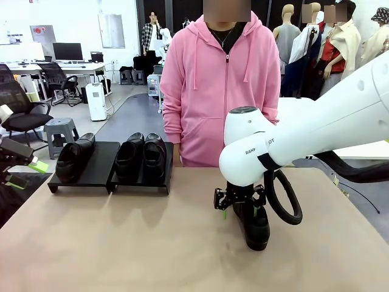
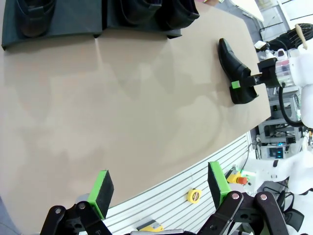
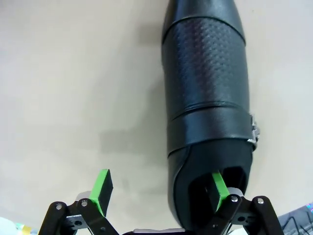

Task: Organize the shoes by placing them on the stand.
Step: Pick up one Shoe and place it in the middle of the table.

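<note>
straddling the lone shoe's (image 3: 205,98) side wall, the right claw (image 3: 159,188) stands wide open, one finger inside.

right arm housing (image 1: 255,149): partial dark print, reads "RAN…" then "…OT", middle hidden by a black strap
wall poster (image 1: 41,33): far left background, red mark on grey, text too small to read
shoes, stand, tabletop: no readable print
left wrist view: no legible text
right wrist view: no legible text
</note>
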Controlling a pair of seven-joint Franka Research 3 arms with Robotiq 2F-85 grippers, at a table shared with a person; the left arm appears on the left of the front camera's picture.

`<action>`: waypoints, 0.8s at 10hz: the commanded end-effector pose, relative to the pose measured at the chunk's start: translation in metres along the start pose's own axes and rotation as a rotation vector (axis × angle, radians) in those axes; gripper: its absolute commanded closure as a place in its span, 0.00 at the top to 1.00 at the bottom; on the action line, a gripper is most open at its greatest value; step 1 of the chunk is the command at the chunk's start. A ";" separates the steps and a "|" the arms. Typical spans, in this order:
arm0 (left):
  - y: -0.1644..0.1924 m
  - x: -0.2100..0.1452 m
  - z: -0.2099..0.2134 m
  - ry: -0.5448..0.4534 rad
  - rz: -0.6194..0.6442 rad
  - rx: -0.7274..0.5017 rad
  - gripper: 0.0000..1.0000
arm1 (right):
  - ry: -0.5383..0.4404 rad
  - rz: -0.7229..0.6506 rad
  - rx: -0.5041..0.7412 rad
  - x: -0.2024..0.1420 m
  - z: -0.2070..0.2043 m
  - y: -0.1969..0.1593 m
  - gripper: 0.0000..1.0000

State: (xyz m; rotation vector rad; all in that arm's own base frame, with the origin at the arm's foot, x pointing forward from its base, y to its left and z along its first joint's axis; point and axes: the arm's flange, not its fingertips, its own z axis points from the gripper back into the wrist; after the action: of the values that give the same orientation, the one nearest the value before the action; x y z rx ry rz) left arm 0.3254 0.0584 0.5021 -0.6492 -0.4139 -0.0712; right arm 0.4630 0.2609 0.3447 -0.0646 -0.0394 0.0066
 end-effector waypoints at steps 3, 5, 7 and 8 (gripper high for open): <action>0.002 -0.002 0.002 0.006 -0.015 0.003 1.00 | -0.003 -0.007 -0.010 0.003 -0.014 0.010 1.00; 0.002 -0.002 0.002 0.006 -0.015 0.003 1.00 | 0.044 0.039 0.005 0.000 -0.012 0.009 1.00; 0.002 -0.002 0.002 0.006 -0.015 0.003 1.00 | 0.031 0.040 -0.001 -0.002 -0.013 0.010 0.00; 0.002 -0.002 0.002 0.006 -0.015 0.003 1.00 | 0.026 0.037 0.004 -0.002 -0.012 0.009 0.00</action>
State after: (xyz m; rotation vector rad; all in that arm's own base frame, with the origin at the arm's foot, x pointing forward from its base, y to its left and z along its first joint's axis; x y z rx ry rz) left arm 0.3254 0.0584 0.5021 -0.6492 -0.4139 -0.0712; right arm 0.4593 0.2691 0.3286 -0.0730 -0.0116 0.0345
